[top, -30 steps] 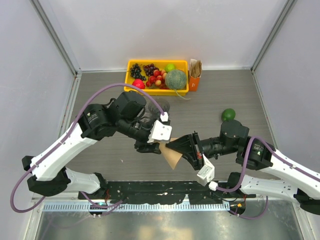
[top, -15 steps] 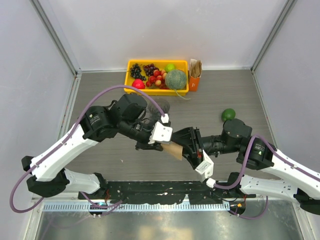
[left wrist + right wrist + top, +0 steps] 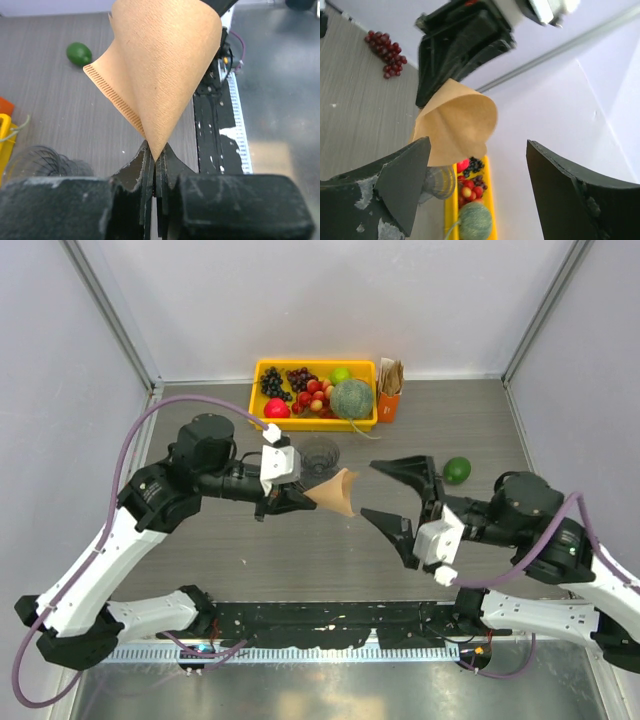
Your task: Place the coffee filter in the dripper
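Observation:
The coffee filter [image 3: 337,492] is a tan paper cone held in the air, with my left gripper [image 3: 303,498] shut on its pointed tip. In the left wrist view the coffee filter [image 3: 160,75] fans out wide above the pinched jaws of the left gripper [image 3: 156,155]. The dripper [image 3: 318,453], a clear ribbed cup, stands on the table just behind the filter, and its rim shows at lower left as the dripper [image 3: 40,160]. My right gripper [image 3: 368,489] stands open a little to the right of the filter, touching nothing. From the right wrist, the coffee filter [image 3: 457,125] hangs ahead of the right gripper [image 3: 479,145], above the dripper [image 3: 440,182].
A yellow tray [image 3: 265,375] of fruit sits at the back, with a green melon [image 3: 352,398] in its right end. An orange box with brown papers [image 3: 389,390] stands beside it. A lime [image 3: 457,469] lies on the table near the right arm.
My right gripper let go of the filter, opened wide and drew back to the right. My left gripper shut on the filter's tip and carried it back toward the dripper.

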`<state>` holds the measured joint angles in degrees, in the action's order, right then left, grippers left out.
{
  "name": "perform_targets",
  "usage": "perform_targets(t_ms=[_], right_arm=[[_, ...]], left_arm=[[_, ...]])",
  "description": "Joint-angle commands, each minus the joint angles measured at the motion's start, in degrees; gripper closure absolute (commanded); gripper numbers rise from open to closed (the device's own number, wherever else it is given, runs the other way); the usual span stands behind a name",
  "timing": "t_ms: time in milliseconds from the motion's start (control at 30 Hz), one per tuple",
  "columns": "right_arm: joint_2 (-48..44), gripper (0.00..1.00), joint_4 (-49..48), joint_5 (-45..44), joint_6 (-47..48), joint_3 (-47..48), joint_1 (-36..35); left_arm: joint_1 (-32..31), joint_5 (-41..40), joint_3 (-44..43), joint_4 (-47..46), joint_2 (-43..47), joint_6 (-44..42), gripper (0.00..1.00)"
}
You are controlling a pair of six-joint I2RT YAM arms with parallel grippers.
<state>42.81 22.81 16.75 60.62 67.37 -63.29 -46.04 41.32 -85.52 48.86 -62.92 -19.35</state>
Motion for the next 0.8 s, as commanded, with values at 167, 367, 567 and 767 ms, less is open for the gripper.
perform_targets(t_ms=[167, 367, 567, 767], right_arm=[[4.65, 0.14, 8.48, 2.13, -28.87, 17.08, 4.66], [14.74, 0.11, 14.70, 7.31, -34.78, 28.23, 4.66], [23.35, 0.05, 22.44, 11.20, -37.85, 40.88, 4.31], [29.43, 0.01, 30.53, 7.25, -33.64, 46.44, 2.38]], left_arm=[[3.68, 8.17, 3.08, -14.58, 2.80, 2.48, 0.93], [3.50, 6.67, -0.70, -10.19, -0.01, 0.63, 0.93], [3.06, 4.56, -1.23, -9.14, -0.63, -0.68, 0.92], [1.83, 3.24, -2.20, -6.85, -1.33, -2.00, 0.92]])
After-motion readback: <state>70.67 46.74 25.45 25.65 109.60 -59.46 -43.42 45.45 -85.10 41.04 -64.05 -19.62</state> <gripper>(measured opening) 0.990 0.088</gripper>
